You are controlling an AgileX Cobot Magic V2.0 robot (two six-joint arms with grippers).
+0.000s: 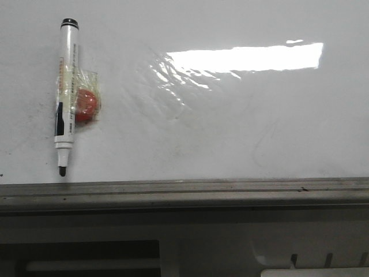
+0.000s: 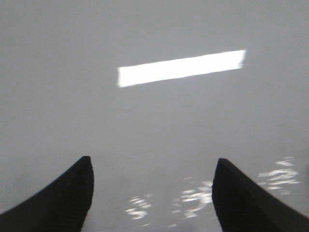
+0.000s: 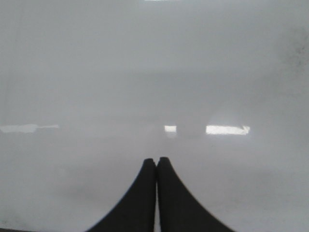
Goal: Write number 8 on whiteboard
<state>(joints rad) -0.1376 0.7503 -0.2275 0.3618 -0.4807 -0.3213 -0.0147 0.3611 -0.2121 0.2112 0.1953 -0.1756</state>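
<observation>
On your left, a white marker pen with a black cap (image 1: 66,95) lies on the glossy white whiteboard (image 1: 242,127), taped beside a red round magnet (image 1: 87,105). Your left tool (image 2: 152,191) is spread wide; your right tool (image 3: 156,166) is pressed together, holding nothing.

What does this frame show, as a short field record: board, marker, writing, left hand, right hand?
board: whiteboard, glossy, with glare, a wrinkled film patch and a grey rail along its near edge
marker: black-capped marker lying on the board at the left, tip toward the rail, taped beside a red ball
writing: no number 8 visible yet
left hand: left hand open, nothing between its fingers
right hand: right hand shut, empty
</observation>
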